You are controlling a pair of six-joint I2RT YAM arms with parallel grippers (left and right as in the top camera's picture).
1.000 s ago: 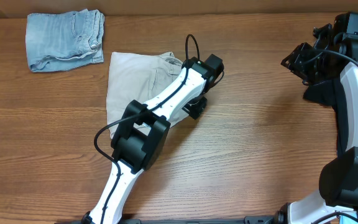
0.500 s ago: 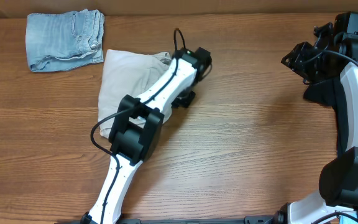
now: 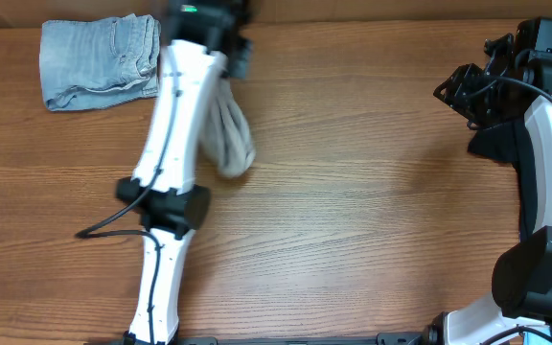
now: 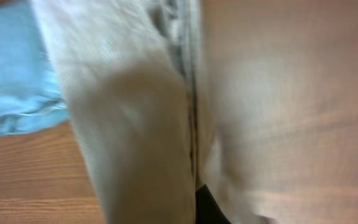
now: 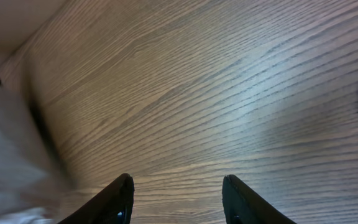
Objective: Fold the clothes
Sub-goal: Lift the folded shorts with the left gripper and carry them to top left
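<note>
- Beige shorts hung as 1 bunched, twisted rope of cloth just right of the denim shorts. Motion blur hid whether the 2 touched.
- Left gripper sat right of the denim shorts, level with their far edge. Fabric hid its jaws in the wrist view, but the cloth trailed from it, so I judged it clamped on the beige shorts.
- Right gripper was well right of the denim shorts, jaws apart with nothing between them, over bare table.
- Handling, my read: light, limp cotton with no stiffness. It sags and twists from 1 pinch but is neither fragile nor slippery.
- Best hold: 2 points on the waistband, 1 per gripper. I couldn't pick it out here.
</note>
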